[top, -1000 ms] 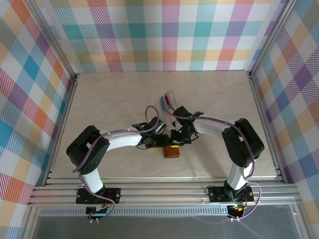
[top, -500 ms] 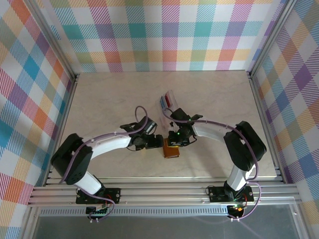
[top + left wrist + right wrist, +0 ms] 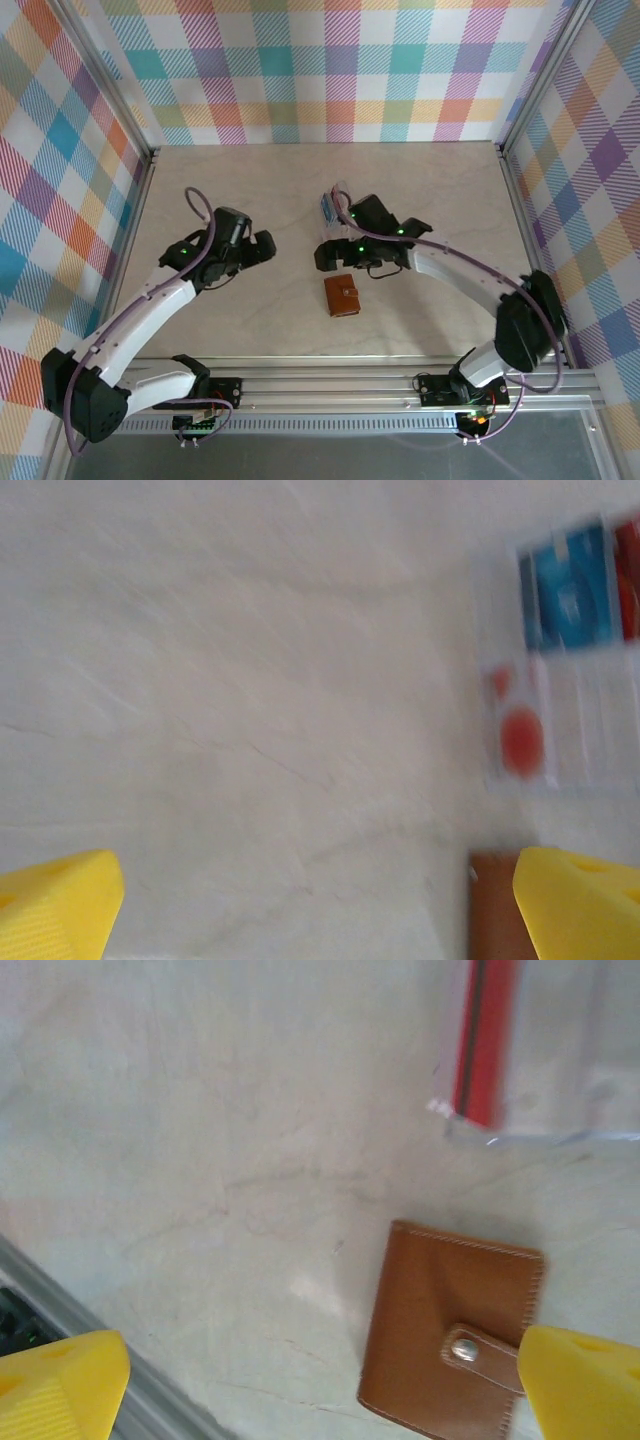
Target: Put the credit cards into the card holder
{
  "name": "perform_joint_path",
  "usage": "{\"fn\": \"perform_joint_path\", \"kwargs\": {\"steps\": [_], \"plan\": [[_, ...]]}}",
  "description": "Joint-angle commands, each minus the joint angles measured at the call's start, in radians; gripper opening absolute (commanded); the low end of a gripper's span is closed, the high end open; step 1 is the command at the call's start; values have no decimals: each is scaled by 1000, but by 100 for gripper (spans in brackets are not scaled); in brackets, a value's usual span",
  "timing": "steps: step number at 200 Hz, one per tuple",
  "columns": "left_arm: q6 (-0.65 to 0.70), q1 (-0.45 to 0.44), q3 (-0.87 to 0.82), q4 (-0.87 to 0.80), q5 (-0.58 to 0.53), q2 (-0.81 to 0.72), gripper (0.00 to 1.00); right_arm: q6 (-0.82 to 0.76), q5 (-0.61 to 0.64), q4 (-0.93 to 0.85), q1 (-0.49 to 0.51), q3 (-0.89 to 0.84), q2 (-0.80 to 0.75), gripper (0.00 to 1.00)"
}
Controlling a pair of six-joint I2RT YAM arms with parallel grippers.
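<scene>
**Brown card holder [image 3: 450, 1330] shut — credit cards [image 3: 570, 585] left outside**

It lies snapped on the desk [image 3: 230, 330] near the clear tray [image 3: 335, 205], where red and blue ones seemingly wait. Left gripper [image 3: 320, 910] and right gripper [image 3: 322, 1378] gape wide, empty.

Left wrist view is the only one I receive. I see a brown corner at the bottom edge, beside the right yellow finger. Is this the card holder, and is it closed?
Observer: Yes, it is the card holder. The right wrist view shows it folded shut, with the snap tab across its front.
Operator: Does anything touch it?
Observer: No. From above, the right hand is apart from it, toward the clear tray.
Operator: And where is my arm?
Observer: From above, the left hand is off to its left, also apart.
</scene>
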Motion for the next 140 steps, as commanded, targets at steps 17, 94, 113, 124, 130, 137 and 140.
{"fn": "perform_joint_path", "kwargs": {"steps": [17, 94, 113, 124, 130, 137, 140], "plan": [[308, 37, -109, 209, -378, -117, 100, -47, 487, 35, -104, -154, -282, 100], [536, 209, -578, 1135, -417, 83, 100, -415, 460, 1000, -544, -917, -629, 100], [510, 288, -622, 1282, -383, 198, 100, -371, 381, 1155, -621, -912, -445, 100], [560, 296, -593, 1270, -323, 223, 100, -358, 368, 1173, -646, -856, -291, 100], [577, 297, -603, 1327, -311, 238, 100, -350, 355, 1222, -657, -841, -216, 100], [578, 308, -601, 1348, -290, 253, 100, -355, 321, 1269, -672, -823, -158, 100], [576, 315, -600, 1358, -284, 259, 100, -361, 294, 1243, -674, -809, -154, 100]]}}
